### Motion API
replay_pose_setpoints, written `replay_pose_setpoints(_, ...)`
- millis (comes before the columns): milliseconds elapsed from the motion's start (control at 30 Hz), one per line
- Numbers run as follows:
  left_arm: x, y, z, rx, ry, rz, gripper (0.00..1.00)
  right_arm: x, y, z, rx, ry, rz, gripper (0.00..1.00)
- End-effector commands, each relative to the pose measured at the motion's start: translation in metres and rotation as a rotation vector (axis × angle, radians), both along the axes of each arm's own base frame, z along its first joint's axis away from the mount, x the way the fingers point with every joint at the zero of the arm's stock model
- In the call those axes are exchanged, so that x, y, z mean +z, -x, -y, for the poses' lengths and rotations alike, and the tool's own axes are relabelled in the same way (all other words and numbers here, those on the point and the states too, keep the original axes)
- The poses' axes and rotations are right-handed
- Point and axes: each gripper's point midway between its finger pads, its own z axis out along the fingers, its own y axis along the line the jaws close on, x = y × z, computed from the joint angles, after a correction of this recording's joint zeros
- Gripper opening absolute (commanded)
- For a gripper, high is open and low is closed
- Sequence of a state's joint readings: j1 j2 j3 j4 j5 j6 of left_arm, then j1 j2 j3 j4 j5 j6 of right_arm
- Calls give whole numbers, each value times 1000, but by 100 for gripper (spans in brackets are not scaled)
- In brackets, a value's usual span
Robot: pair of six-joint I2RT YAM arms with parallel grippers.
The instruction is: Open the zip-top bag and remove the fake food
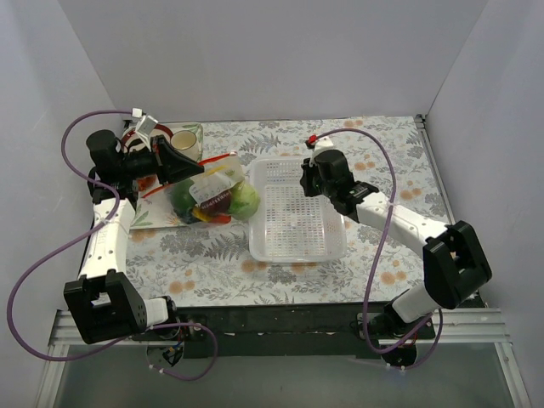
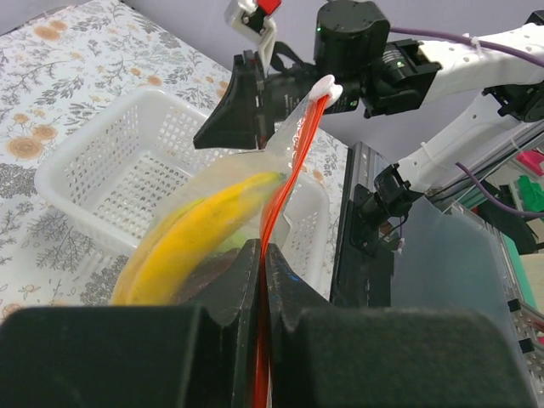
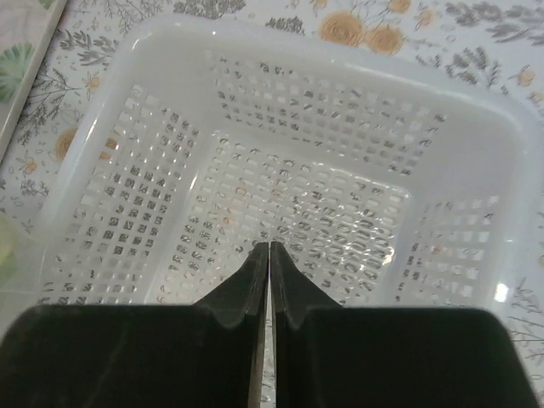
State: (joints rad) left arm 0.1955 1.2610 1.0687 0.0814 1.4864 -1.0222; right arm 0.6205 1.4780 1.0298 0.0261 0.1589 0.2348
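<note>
The zip-top bag lies left of the white basket, its orange-red zip strip raised. Inside it I see fake food: a green round piece, a red piece and a yellow piece. My left gripper is shut on the zip strip. In the left wrist view the strip runs up from the gripper to a white slider tab, with the yellow piece beside it. My right gripper is shut and empty above the basket floor, as the right wrist view shows.
A cup stands at the back left behind the left gripper, next to a red-rimmed plate partly hidden by the arm. White walls enclose the flowered table on three sides. The basket's rim fills the right wrist view.
</note>
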Motion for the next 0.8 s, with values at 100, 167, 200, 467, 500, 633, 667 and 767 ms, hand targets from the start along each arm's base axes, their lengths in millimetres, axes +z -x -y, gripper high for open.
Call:
replay_pose_setpoints(100, 41, 64, 2, -304, -60, 135, 0, -54, 20, 11, -84, 14, -166, 1)
replay_pose_setpoints(167, 43, 62, 1, -303, -64, 139, 0, -66, 24, 29, -152, 53, -195, 1)
replay_pose_setpoints(200, 45, 61, 1, -303, -76, 161, 0, -78, 32, 38, -175, 79, -221, 1)
replay_pose_setpoints(467, 17, 63, -5, -210, -232, 202, 0, -99, 70, 93, -328, 183, -297, 1)
replay_pose_setpoints(500, 16, 62, -6, -210, -231, 195, 0, -99, 72, 95, -332, 185, -297, 1)
replay_pose_setpoints(633, 8, 58, -8, -208, -230, 202, 0, -92, 78, 108, -357, 213, -283, 1)
replay_pose_setpoints(667, 3, 58, -8, -209, -226, 191, 0, -86, 77, 112, -369, 217, -262, 1)
replay_pose_setpoints(767, -8, 60, -3, -228, -214, 168, 0, -78, 81, 120, -382, 225, -247, 1)
